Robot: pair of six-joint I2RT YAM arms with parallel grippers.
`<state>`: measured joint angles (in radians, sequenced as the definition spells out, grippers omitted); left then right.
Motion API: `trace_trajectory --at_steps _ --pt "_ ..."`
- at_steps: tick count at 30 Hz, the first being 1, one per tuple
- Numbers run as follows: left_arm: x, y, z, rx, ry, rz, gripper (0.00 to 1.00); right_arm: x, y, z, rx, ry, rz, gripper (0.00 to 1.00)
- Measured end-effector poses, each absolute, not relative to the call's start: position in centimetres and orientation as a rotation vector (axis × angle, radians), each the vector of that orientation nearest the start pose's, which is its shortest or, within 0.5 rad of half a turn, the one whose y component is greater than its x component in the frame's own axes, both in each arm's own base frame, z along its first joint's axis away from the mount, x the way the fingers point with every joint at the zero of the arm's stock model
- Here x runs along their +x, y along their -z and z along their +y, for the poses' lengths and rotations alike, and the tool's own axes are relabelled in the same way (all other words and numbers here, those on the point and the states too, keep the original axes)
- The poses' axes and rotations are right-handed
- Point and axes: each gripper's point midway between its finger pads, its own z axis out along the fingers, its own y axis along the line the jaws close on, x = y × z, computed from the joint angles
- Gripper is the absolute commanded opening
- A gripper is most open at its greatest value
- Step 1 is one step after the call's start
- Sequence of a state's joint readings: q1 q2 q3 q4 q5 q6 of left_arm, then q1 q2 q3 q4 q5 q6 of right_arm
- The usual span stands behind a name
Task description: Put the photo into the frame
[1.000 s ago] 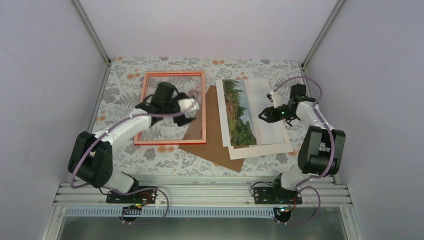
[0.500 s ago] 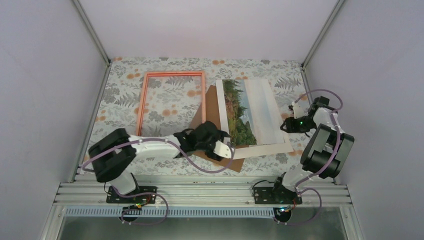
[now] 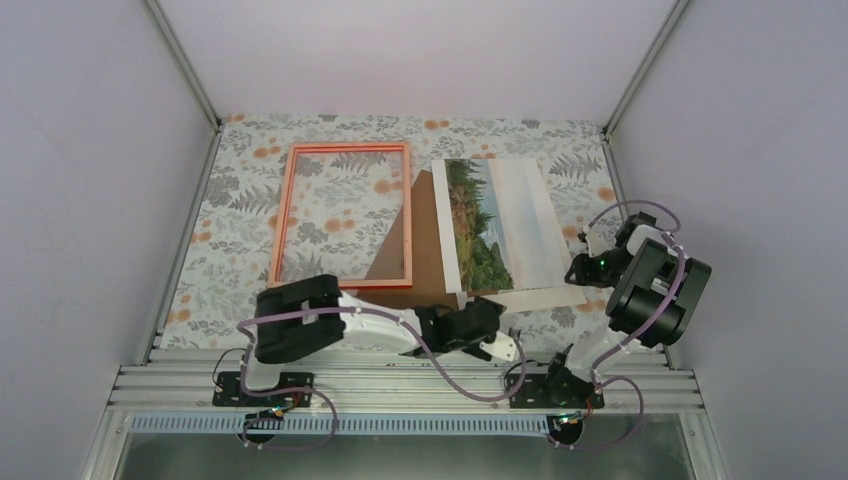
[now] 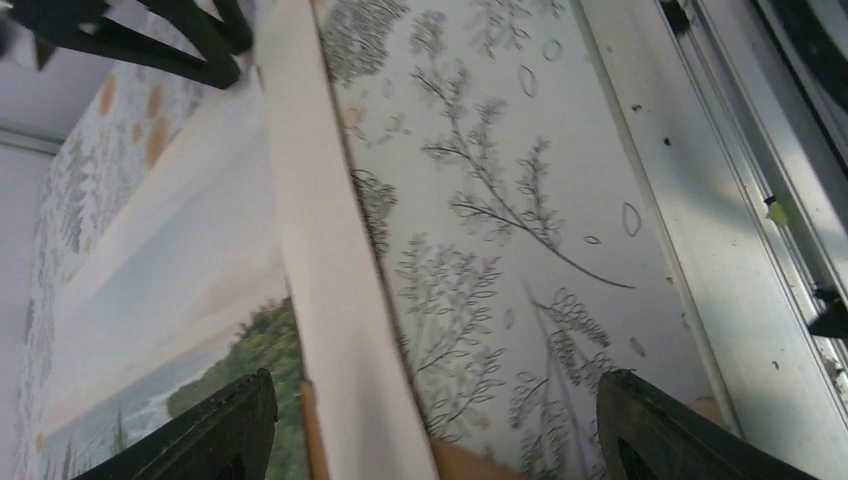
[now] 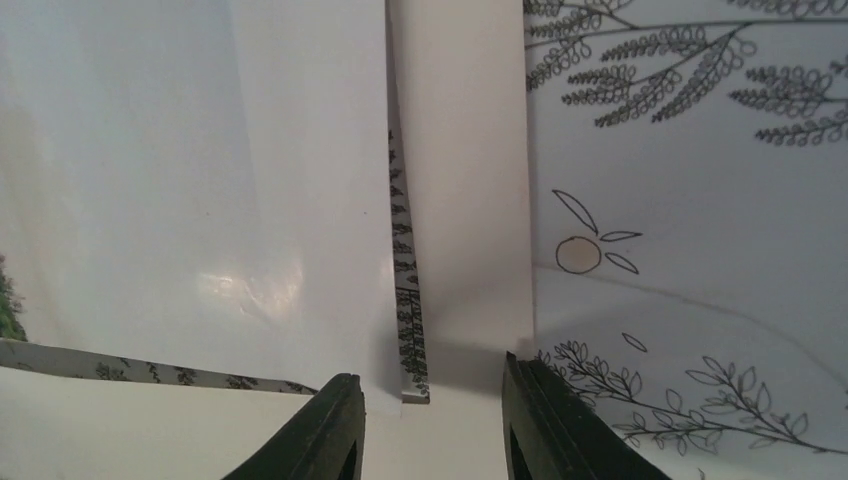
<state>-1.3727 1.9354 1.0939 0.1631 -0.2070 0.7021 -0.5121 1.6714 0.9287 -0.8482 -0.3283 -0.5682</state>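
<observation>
Fingers [image 4: 235, 425] of left gripper [image 4: 445, 428] wide, empty, arm stretched low rightward; right gripper [image 5: 435, 425] half-parted over mat [image 5: 460, 150] corner.

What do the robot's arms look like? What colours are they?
Both arms are white tubes joined by chunky black joints. The left arm and right arm each have a thin purple cable looping along them. A little green light glows on the right one. Each ends in two dark, pointed jaws.
</observation>
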Motion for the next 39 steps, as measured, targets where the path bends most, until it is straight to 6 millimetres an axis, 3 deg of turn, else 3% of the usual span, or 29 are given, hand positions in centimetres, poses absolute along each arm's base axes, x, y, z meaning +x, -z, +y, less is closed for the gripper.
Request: trace_trajectory --at_steps 4,12,18,22,31,35,39 --pt "13.9 -4.2 -49.7 1.87 0.016 1.251 0.76 25.7 -1.7 -8.2 -0.117 -0.413 2.951 0.35" --pt "17.0 -4.1 -50.4 1.773 -0.169 1.29 0.69 25.4 -1.6 -8.3 -0.221 -0.364 2.938 0.34" --pt "18.8 -4.0 -51.9 1.715 -0.269 1.294 0.57 25.3 -1.4 -8.2 -0.274 -0.341 2.938 0.33" --pt "19.4 -3.7 -52.2 1.707 -0.302 1.293 0.44 25.3 -1.4 -8.2 -0.315 -0.315 2.925 0.33" --pt "21.2 -2.5 -52.1 1.733 -0.357 1.307 0.03 25.0 -1.5 -8.0 -0.374 -0.312 2.92 0.33" --pt "21.5 -2.6 -52.0 1.741 -0.361 1.299 0.02 24.7 -1.8 -7.7 -0.404 -0.332 2.922 0.35" --pt "21.3 -3.3 -51.7 1.742 -0.335 1.293 0.02 24.1 -3.0 -6.9 -0.427 -0.393 2.919 0.46"
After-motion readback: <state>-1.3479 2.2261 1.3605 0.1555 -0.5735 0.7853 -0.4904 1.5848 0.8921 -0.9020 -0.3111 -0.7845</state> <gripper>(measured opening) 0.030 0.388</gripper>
